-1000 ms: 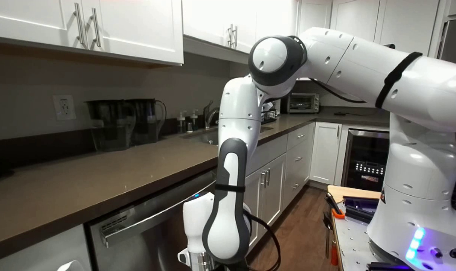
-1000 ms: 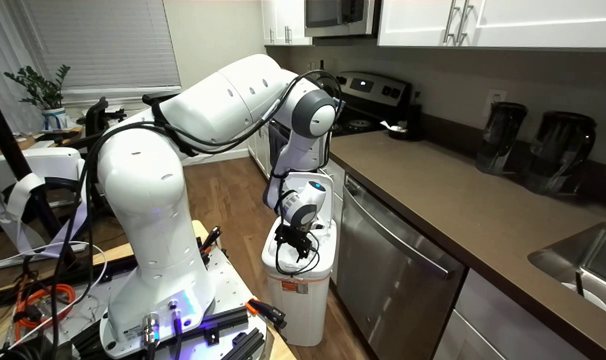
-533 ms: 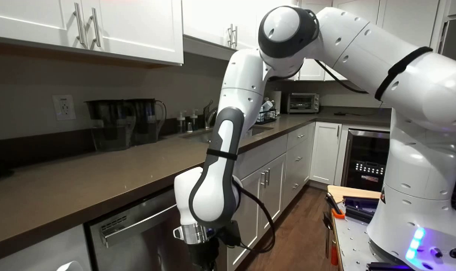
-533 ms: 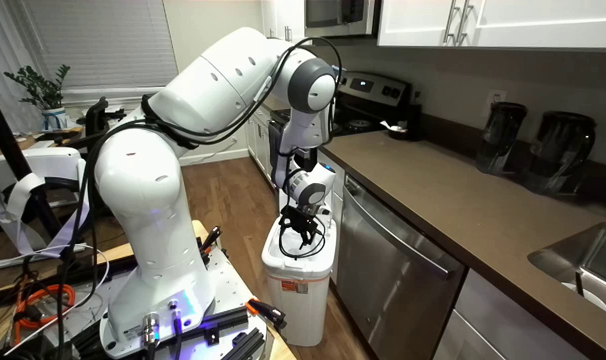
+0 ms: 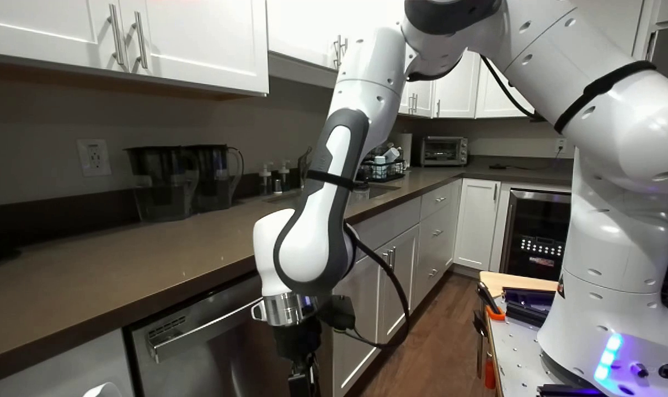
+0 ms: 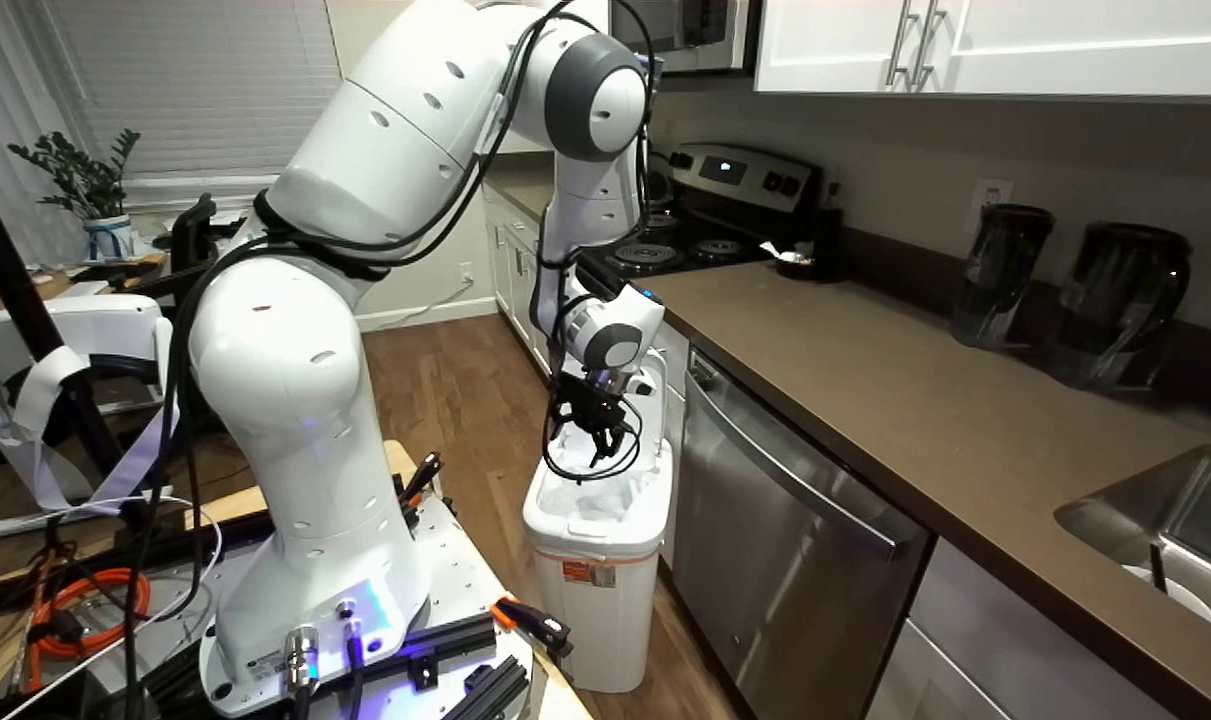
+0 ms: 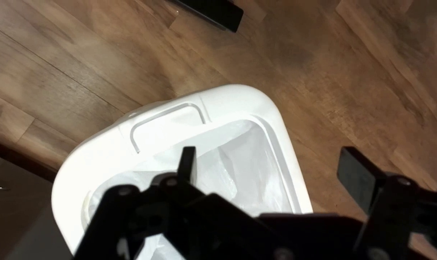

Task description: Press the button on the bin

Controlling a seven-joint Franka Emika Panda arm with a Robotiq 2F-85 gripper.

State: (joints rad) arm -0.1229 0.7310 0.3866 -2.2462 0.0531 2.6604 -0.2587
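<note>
The white bin (image 6: 600,620) stands on the floor between the robot's table and the dishwasher. Its lid (image 6: 651,408) is up at the back, partly hidden by my arm. A white liner (image 7: 240,162) shows inside. In the wrist view, a rounded rectangular panel (image 7: 166,126), which looks like the button, sits on the bin's near rim (image 7: 236,95). My gripper (image 7: 269,166) is open and empty. One fingertip shows over the bin's opening, the other over the floor beyond its side. In both exterior views, my gripper (image 6: 605,450) (image 5: 302,380) points down, above the bin in the second.
The dishwasher (image 6: 785,520) and brown counter (image 6: 865,370) run along the bin's side. The robot's table (image 6: 465,560) holds tools and black bars. A black bar end (image 7: 222,14) shows at the top of the wrist view. Black cables (image 6: 555,460) loop around my gripper.
My arm and gripper have risen away from the bin's opening, uncovering more of the liner and rim. The bin and its raised lid have not visibly moved.
</note>
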